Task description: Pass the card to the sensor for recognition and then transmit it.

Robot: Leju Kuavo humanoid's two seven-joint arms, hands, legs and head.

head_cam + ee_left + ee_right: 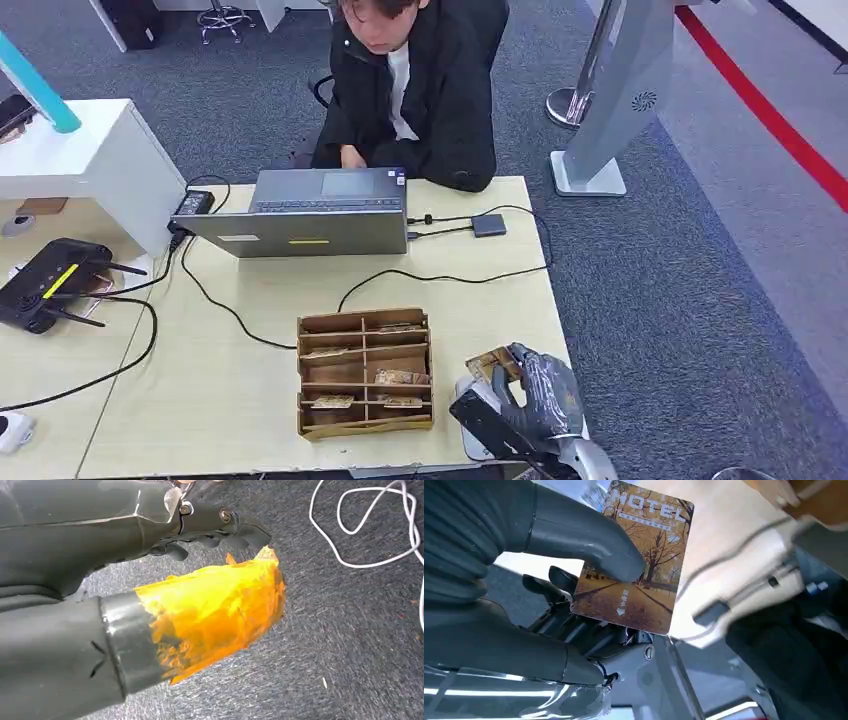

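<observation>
From my head view, my right robot hand (535, 392) sits at the near right corner of the tabletop (250, 400), pinching the card (490, 362) just right of the wooden card organizer (365, 372). A whitish device lies under the hand at the tabletop's edge; I judge it may be the sensor, but I cannot tell for certain. A person (415, 80) sits across from me behind the laptop (310, 215), with a small grey box (489, 224) cabled to it and a black router (45, 283) off to my left. The risk I see here is that the card is held close to the tabletop's edge, so a slip would send it to the floor.

In my left wrist view, my left robot hand (210, 525) hangs over grey carpet (350, 630), its thumb wrapped in orange tape (215, 610), its dark fingers open and holding nothing that I can see. A white cable (370, 525) loops on the floor.

In my right wrist view, the thumb (594, 545) presses the card's face against the dark fingers behind it. The grip covers only one side of the card, so it could pivot or slide out if I tilt it quickly. The card reads "HOTEL" across one end above an autumn avenue of trees; smaller print and an arrow mark are too small to read.
</observation>
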